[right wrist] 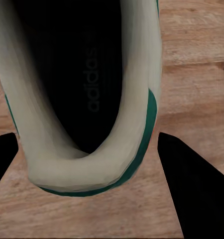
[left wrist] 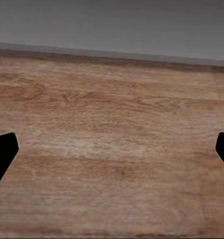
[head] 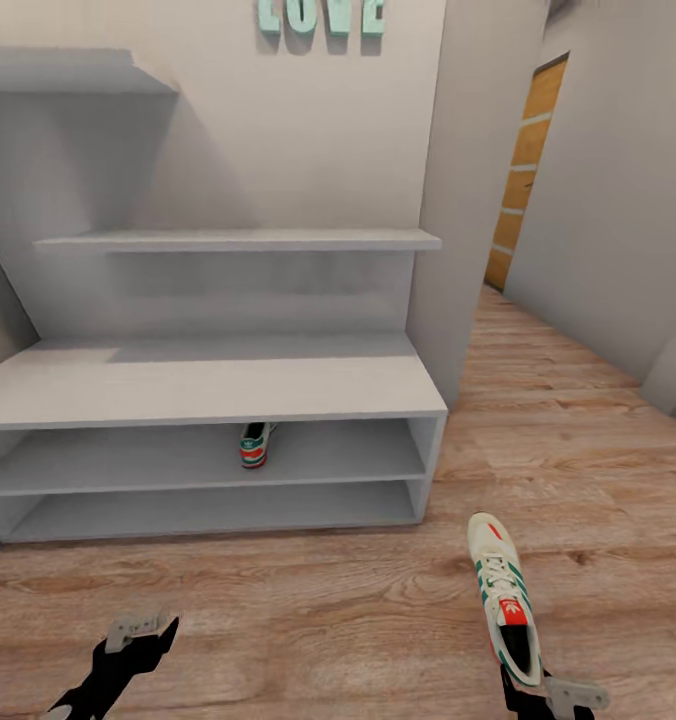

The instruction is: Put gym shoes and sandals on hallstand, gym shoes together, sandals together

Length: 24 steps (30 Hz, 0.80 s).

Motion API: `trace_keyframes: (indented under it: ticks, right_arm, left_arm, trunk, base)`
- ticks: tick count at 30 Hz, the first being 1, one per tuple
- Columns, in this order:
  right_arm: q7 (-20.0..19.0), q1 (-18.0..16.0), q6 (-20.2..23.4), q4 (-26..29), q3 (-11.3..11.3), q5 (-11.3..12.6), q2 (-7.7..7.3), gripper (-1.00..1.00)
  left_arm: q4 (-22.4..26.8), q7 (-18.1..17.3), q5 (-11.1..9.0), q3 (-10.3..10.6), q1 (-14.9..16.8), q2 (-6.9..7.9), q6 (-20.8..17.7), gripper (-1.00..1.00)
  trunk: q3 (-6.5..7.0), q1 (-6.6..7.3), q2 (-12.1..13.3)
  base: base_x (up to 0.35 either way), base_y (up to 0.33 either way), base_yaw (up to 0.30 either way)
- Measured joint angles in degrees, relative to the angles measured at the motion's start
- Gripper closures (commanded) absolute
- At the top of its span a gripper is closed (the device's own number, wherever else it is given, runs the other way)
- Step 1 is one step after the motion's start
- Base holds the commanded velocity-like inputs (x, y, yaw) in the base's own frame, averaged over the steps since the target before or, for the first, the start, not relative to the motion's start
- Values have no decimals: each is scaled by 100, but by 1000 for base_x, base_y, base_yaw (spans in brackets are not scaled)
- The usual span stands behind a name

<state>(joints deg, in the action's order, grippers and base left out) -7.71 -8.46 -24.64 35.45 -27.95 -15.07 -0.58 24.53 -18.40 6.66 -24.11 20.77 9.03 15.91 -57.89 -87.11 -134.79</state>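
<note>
One gym shoe (head: 256,445) stands on the upper low shelf of the light-grey hallstand (head: 208,385), heel towards me. The other gym shoe (head: 503,595) is low over the corridor floor (head: 308,620), right of the rack, toe pointing away. My right gripper (head: 540,692) is at its heel. In the right wrist view the white, green-edged heel (right wrist: 87,169) sits between the two black fingers (right wrist: 191,189), which touch its sides. My left gripper (head: 143,635) hangs open over bare floor (left wrist: 112,124). The sandals are out of view.
Two stepped wall shelves (head: 238,240) rise above the bench top. A grey wall corner (head: 468,200) stands right of the rack. Beyond it the plank floor runs back to an orange door (head: 523,170).
</note>
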Motion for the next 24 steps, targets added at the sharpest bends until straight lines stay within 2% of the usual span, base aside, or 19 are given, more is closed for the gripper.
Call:
trace_keyframes:
  ticks: [4,7,10,12,17,24]
  right_arm:
    - [-3,0,0,4,0,2,0,100]
    - [-2,0,0,13,-1,9,0,100]
    - [3,0,0,19,-1,10,7,100]
    - [6,-1,2,9,-1,7,8,100]
    - [12,0,1,-14,-1,3,9,100]
    - [17,-1,-1,-26,8,4,14,100]
  left_arm:
    - [-14,-7,-236,13,-243,-25,210,-100]
    - [-49,-2,-272,12,-279,-28,246,-100]
    - [-114,0,-288,10,-332,-36,260,-100]
    - [-80,5,-315,4,-483,-37,301,-100]
    - [-90,-20,-490,-2,-676,-23,732,-100]
    - [-102,-45,-541,5,-702,-20,811,-100]
  trunk:
    - [0,0,0]
    - [0,2,0]
    - [0,3,0]
    - [0,4,0]
    - [0,4,0]
    - [1,5,0]
  base:
    - [-299,71,0]
    - [-102,24,0]
    - [-22,5,0]
    - [-8,2,0]
    - [24,17,0]
    - [104,215,0]
